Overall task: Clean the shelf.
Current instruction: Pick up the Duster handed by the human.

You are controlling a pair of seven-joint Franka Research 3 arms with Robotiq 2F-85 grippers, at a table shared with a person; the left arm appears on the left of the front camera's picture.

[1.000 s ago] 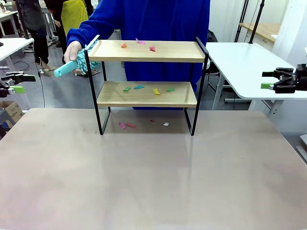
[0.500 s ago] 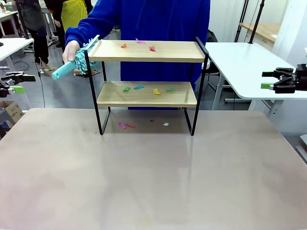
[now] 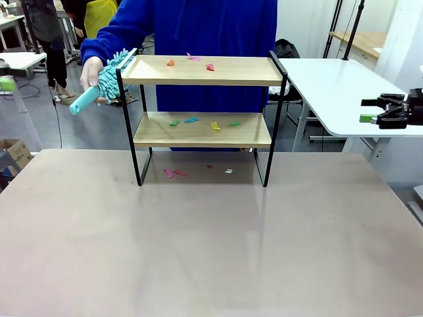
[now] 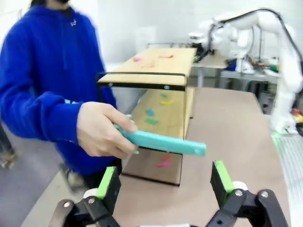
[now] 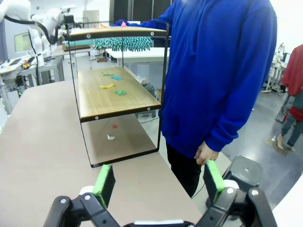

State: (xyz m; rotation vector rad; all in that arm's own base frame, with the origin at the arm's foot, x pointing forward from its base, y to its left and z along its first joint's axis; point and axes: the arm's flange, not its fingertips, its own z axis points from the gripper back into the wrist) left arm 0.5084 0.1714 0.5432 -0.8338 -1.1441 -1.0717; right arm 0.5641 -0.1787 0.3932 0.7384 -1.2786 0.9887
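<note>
Across the shelf [image 3: 248, 70] of pale wood, small flat coloured scraps [image 3: 215, 125].

Left gripper [image 4: 164, 179]: jaws spread wide, green pads facing each other, nothing between them.
Right gripper [image 3: 370, 110]: held level, far out on the robot's right, fingers pointing inward, jaws wide apart, empty.
Person's raised hand [image 3: 92, 69]: fingers curled in a grip, arm reaching forward.
Person's other hand [image 5: 206, 153]: hanging loosely at the side.

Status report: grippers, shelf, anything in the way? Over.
Left gripper, right gripper: jaws open, empty. Shelf uncleaned, coloured scraps on both boards. Person's hand holds teal duster at shelf's left end.
</note>
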